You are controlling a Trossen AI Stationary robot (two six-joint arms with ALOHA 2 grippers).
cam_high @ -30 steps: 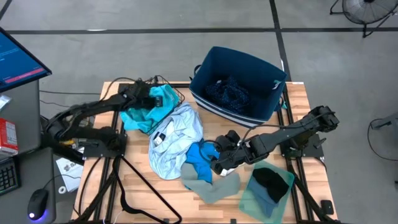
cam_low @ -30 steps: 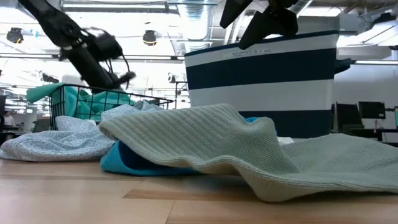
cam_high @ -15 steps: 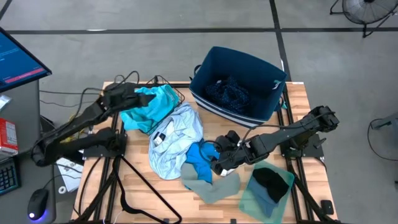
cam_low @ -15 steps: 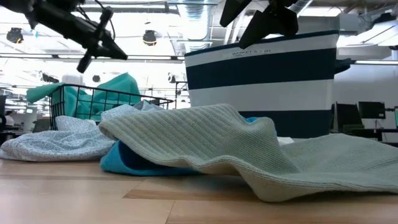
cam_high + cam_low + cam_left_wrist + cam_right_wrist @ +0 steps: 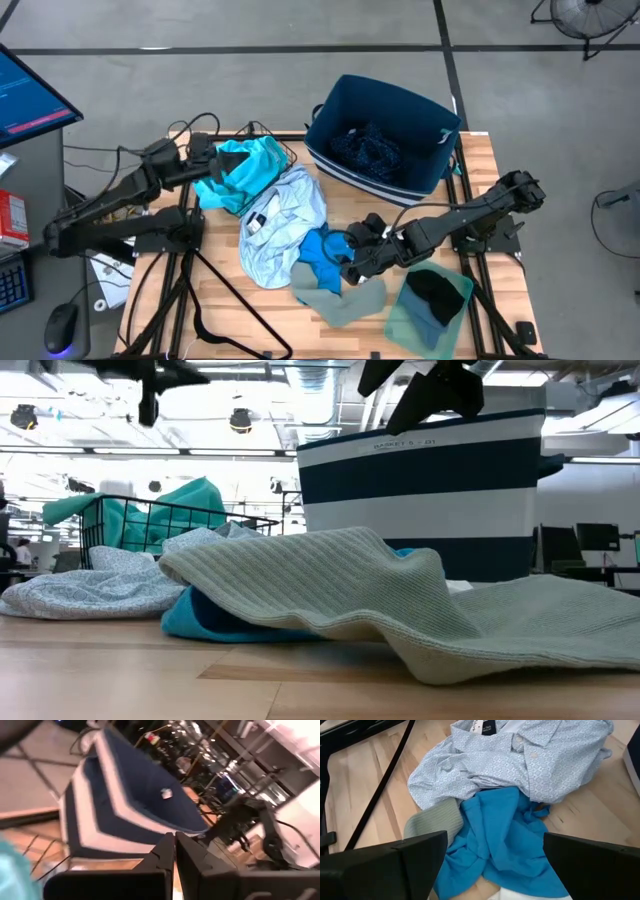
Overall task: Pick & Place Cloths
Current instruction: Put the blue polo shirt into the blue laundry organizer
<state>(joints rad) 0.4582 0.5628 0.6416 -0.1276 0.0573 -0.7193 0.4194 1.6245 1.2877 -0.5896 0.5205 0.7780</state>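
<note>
The step in hand appears to be the approach to a pick. The right gripper (image 5: 352, 268) hovers at centre-right of the high view, directly over the bright blue crumpled cloth (image 5: 495, 837), with its fingers (image 5: 395, 867) spread wide apart and nothing between them. The blue cloth lies on the light wooden slatted table (image 5: 230, 305), partly beneath the pale blue-white patterned shirt (image 5: 280, 220) and touching the grey ribbed knit cloth (image 5: 340, 300) at the lower centre of the frame.

The next move calls for a straight descent onto the blue cloth, closing on a raised fold clear of the shirt hem, then a lift and transfer to the navy fabric bin with white stripes (image 5: 385, 135) at upper centre-right. A dark navy patterned cloth (image 5: 365, 148) already lies inside it.

The left gripper (image 5: 175, 852) is raised at upper left of the high view, fingers pressed together and empty, beside the teal cloth (image 5: 240, 170) heaped in a black wire basket (image 5: 150, 520).

A small black cloth (image 5: 432, 290) rests in the translucent green plastic tray (image 5: 405, 320) at lower right. The overlapping shirt and grey cloth may be dragged along with the blue cloth.
</note>
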